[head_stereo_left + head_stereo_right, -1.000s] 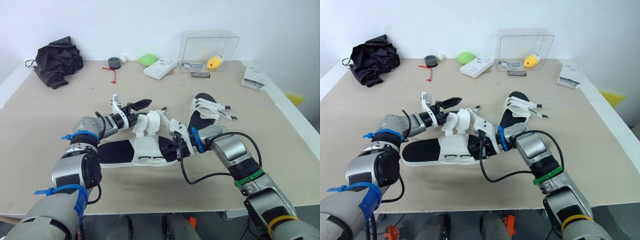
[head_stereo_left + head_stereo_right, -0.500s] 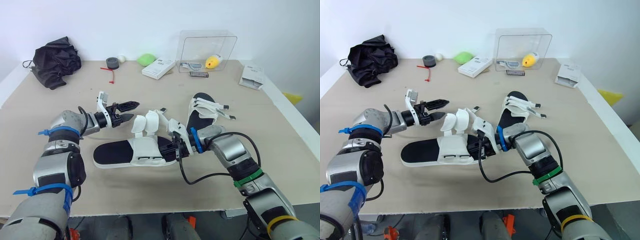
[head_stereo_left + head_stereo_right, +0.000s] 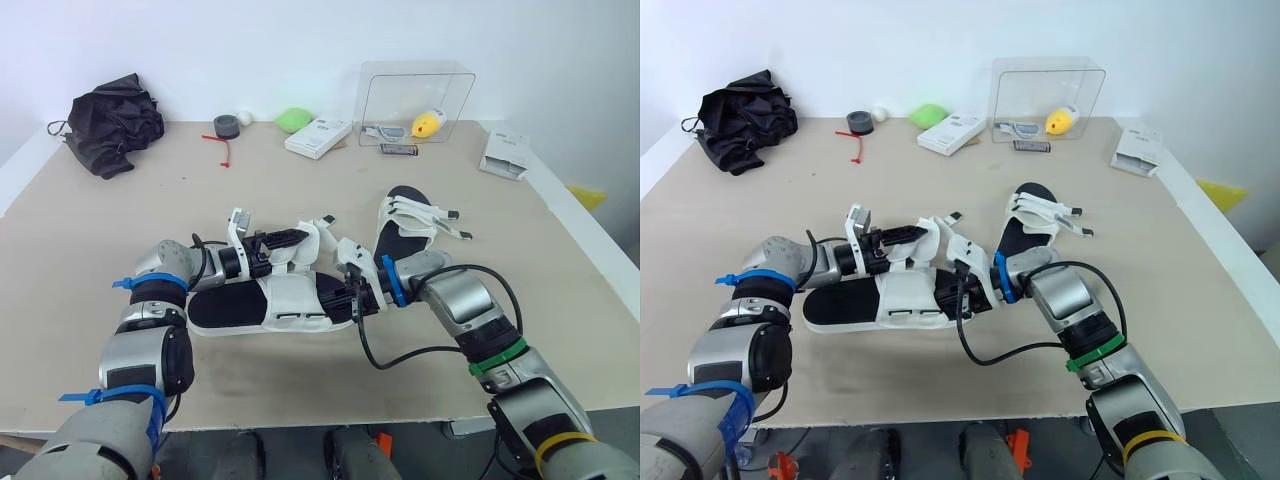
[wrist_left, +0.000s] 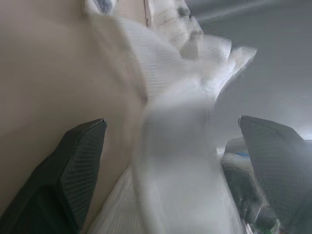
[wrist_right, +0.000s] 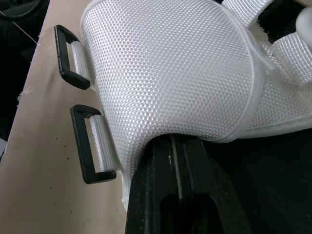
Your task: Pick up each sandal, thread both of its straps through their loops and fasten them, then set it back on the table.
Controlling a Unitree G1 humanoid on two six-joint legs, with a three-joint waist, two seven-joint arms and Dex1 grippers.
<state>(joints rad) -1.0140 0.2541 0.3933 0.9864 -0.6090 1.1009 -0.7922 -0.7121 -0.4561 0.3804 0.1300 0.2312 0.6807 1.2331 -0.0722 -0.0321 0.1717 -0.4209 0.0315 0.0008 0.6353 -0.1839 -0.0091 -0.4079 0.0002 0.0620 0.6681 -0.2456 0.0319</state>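
Observation:
A white-strapped sandal with a black sole [image 3: 262,302] lies on the table in front of me. My right gripper [image 3: 353,292] is shut on the edge of its white mesh upper [image 5: 165,73], next to two black loops [image 5: 90,148]. My left gripper [image 3: 285,239] is open at the sandal's raised straps. In the left wrist view a blurred white strap [image 4: 170,126] stands between its wide-apart fingers [image 4: 78,161]. The second sandal [image 3: 410,222] lies flat behind my right forearm, its straps loose.
Along the table's back stand a black bag [image 3: 112,122], a tape roll [image 3: 228,125], a green object [image 3: 295,119], a white box [image 3: 320,137] and a clear container [image 3: 415,100]. A red tie [image 3: 225,146] lies near the roll. A white packet [image 3: 505,155] sits at the right edge.
The left gripper drew back to the left half a second ago and has now come back to the straps, open around one. The right gripper has kept its hold on the sandal.

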